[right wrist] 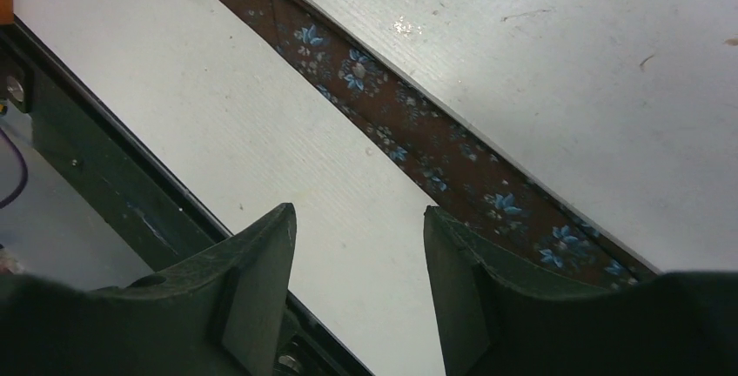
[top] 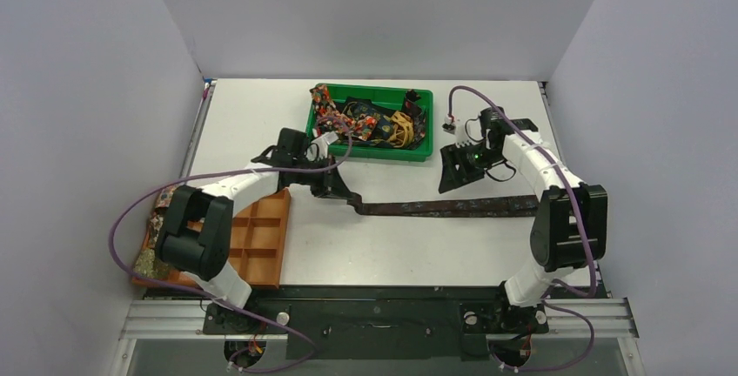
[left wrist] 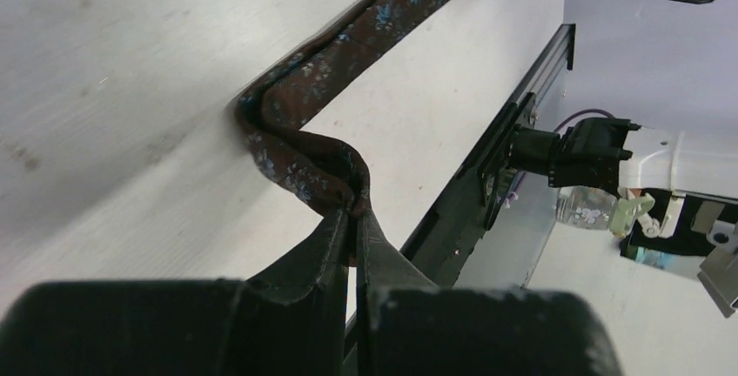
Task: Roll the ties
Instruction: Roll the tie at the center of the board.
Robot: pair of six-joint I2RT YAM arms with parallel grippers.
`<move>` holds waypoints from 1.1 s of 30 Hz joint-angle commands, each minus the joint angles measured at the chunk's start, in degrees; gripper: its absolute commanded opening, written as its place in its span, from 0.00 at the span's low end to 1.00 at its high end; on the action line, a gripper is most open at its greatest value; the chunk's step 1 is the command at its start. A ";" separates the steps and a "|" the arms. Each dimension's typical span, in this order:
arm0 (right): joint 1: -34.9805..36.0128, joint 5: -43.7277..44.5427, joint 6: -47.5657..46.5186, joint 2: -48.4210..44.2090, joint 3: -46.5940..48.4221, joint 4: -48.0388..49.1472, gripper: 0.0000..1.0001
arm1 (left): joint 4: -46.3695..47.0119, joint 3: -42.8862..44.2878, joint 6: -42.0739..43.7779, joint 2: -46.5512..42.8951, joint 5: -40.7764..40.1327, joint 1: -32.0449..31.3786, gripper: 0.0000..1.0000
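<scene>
A dark brown tie with small blue flowers (top: 452, 207) lies stretched across the table from middle to right. My left gripper (top: 348, 198) is shut on its narrow left end; in the left wrist view my left gripper (left wrist: 357, 211) pinches a folded, buckled bit of the tie (left wrist: 305, 145). My right gripper (top: 454, 176) is open and empty, just above the tie's right part; in the right wrist view my right gripper (right wrist: 358, 219) has the tie (right wrist: 418, 141) running past its right finger. More ties (top: 365, 119) lie tangled in a green bin (top: 418, 151).
An orange compartment tray (top: 261, 237) stands at the front left with a patterned coil (top: 161, 219) at its left side. The black frame rail (top: 374, 293) runs along the near edge. Grey walls close in both sides.
</scene>
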 commanded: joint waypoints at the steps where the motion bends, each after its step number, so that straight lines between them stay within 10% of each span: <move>1: 0.04 -4.28 3.05 1.22 1.90 0.81 0.51 | 11.10 4.29 -7.03 3.94 1.75 -4.33 0.00; 21: 1.03 -9.37 6.61 11.18 2.13 3.36 0.33 | 26.33 16.73 -17.06 22.19 1.40 -16.52 0.01; 25: 2.40 -10.67 8.14 11.88 1.49 4.70 0.33 | 28.56 16.15 -18.47 24.58 1.99 -16.68 0.31; 33: 6.59 -9.69 12.62 13.39 0.48 9.82 0.35 | 28.52 15.30 -18.34 26.45 2.17 -16.18 0.34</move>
